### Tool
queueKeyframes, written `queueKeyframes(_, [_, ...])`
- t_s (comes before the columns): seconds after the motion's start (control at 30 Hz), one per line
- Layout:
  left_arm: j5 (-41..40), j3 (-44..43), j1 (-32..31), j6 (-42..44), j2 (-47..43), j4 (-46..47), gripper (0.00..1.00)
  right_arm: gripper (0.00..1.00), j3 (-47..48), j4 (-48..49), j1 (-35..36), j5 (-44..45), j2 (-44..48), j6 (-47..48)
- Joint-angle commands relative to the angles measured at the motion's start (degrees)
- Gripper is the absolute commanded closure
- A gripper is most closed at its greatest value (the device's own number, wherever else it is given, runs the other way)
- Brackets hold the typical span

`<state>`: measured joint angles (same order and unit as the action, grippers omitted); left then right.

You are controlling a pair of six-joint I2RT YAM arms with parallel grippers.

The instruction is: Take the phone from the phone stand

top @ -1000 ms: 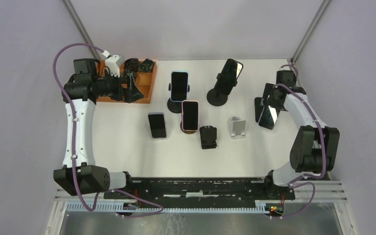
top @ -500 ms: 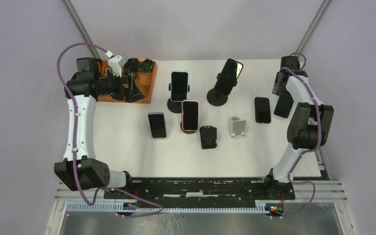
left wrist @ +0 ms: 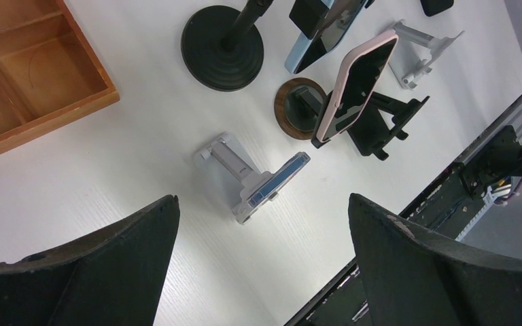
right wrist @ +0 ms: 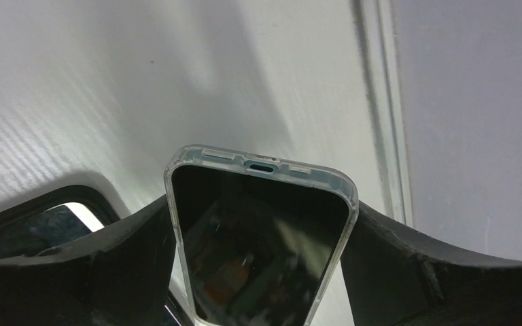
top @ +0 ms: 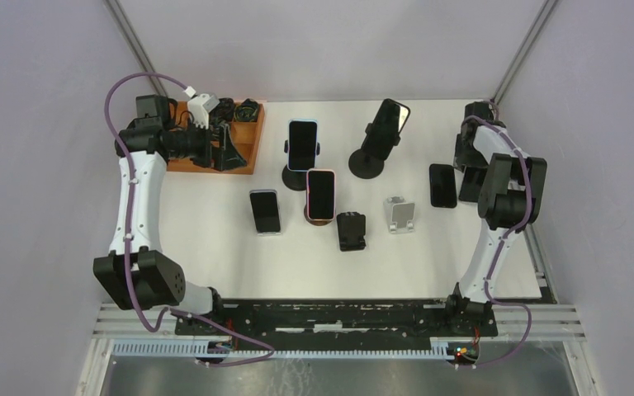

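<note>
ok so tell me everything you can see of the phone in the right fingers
The clear-cased phone has a dark glossy screen inside a translucent case with rounded corners. Its end edge shows a charging port between two slots. It is clamped across its width by the right fingers, one against each long side, with the screen towards the wrist camera, over the white table near its right edge. Its other end is out of frame.

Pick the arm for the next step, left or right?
Right. The right gripper has the clear-cased phone between its fingers, off any stand, near the right edge of the table, so setting it down is likely its move. The left gripper is open and empty, far off by the wooden tray.
</note>
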<state>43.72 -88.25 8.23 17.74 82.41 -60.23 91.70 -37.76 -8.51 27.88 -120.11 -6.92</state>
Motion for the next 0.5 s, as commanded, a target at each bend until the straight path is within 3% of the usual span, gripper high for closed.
queueKeyframes(0.0, [2.5, -1.0, 0.0, 1.4, -0.7, 1.5, 0.00, 0.96, 2.3, 0.8, 0.5, -14.0, -3.0, 1.2])
queueKeyframes(0.3, [1.0, -1.5, 0.0, 1.6, -1.2, 1.6, 0.00, 0.94, -3.4, 2.5, 0.9, -22.6, -3.4, 0.2])
queueKeyframes(0.47, [0.6, -1.7, -0.1, 1.2, -1.5, 2.0, 0.00, 0.92, -9.9, 7.4, 1.1, -27.7, -0.5, -5.9])
